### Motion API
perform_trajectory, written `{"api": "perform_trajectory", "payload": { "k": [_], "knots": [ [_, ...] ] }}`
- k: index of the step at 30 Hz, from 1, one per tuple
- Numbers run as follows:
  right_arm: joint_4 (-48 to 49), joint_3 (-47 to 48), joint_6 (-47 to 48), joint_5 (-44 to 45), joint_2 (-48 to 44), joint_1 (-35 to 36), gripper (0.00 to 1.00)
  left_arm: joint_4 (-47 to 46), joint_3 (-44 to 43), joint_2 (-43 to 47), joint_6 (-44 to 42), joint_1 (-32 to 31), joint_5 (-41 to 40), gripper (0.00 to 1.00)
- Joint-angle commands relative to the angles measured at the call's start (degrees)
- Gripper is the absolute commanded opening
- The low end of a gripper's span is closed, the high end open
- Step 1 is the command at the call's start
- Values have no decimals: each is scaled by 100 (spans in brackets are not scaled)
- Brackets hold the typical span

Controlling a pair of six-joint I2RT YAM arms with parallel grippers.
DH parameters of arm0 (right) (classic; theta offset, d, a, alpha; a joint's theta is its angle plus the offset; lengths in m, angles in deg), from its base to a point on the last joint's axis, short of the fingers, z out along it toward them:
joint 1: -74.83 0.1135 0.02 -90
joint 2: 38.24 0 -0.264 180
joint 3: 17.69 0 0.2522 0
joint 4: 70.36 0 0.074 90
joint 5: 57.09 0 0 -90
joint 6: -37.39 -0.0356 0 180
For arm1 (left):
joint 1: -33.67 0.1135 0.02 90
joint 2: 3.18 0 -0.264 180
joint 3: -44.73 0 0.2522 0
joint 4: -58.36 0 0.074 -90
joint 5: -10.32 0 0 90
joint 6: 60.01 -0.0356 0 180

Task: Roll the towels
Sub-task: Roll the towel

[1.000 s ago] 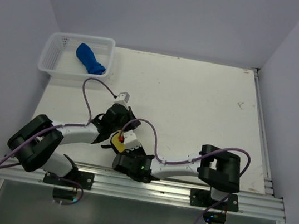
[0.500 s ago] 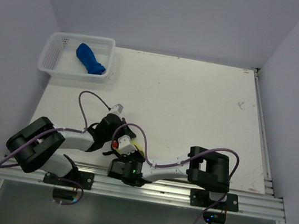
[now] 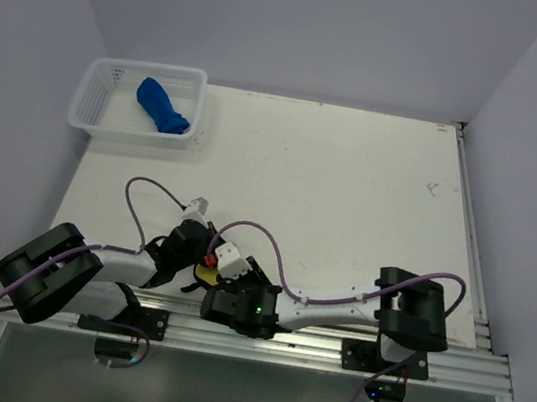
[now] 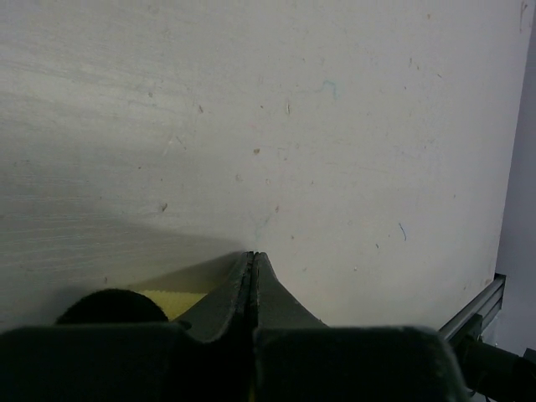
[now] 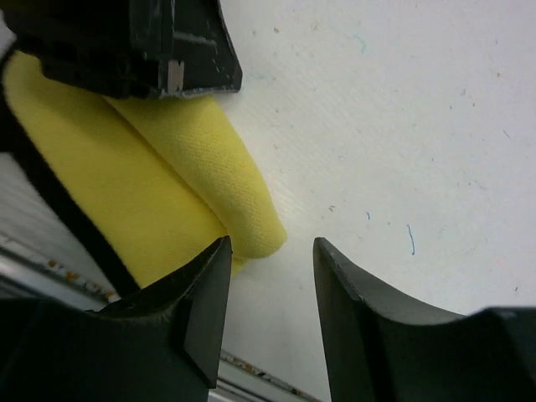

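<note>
"White tabletop (image 3: 350,193) fills most of my overhead view, matte and scuffed, with a small dark mark (image 3: 434,188) towards the far right corner."

"What's the room like around it?"

"Plain pale lilac walls (image 3: 305,25) stand on three sides. A ribbed metal rail (image 3: 328,346) runs along the near edge, and both arm bases are bolted to it. Purple cables (image 3: 139,187) loop off the wrists above the surface."

"Where are the towels?"

"The blue towel (image 3: 161,106) lies bunched inside a white perforated basket (image 3: 85,108) at the far left corner. The yellow towel (image 3: 205,273) is down at the near edge, close to the rail and mostly hidden under the two wrists. From my right wrist camera, the yellow towel (image 5: 126,193) shows a folded, rounded corner lying flat on the board."

"And the hands?"

"My left gripper (image 4: 253,260) has its fingers pressed together, tips meeting just above the board. A sliver of yellow shows beneath them. I see no cloth between the tips, and I cannot tell whether any is caught lower down. My right gripper (image 5: 272,251) has its fingers apart and holds nothing, with the towel's corner just at the gap."

"Anything close up on the surface?"

"Fine specks and short blue pen strokes (image 5: 410,239), and a soft shadow under my left fingers."
</note>
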Motion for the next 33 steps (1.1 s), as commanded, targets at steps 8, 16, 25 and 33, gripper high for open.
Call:
{"api": "perform_trajectory", "payload": {
  "k": [8,16,25,33],
  "knots": [
    [1521,-1386,-255,-2473,-2900,-907,47,-748,468,-21,-42,-310,-670,0],
    [2946,-2047,-1276,-5903,-2472,-2975,45,-1196,679,6,-95,-591,-785,0],
    [4019,-2345,-1742,-6837,-1566,-3257,45,-1074,723,58,-157,-644,-855,0],
    [4010,-2574,-1620,-6987,-1302,-3239,46,-1030,714,58,-209,-636,-881,0]
  ]
}}
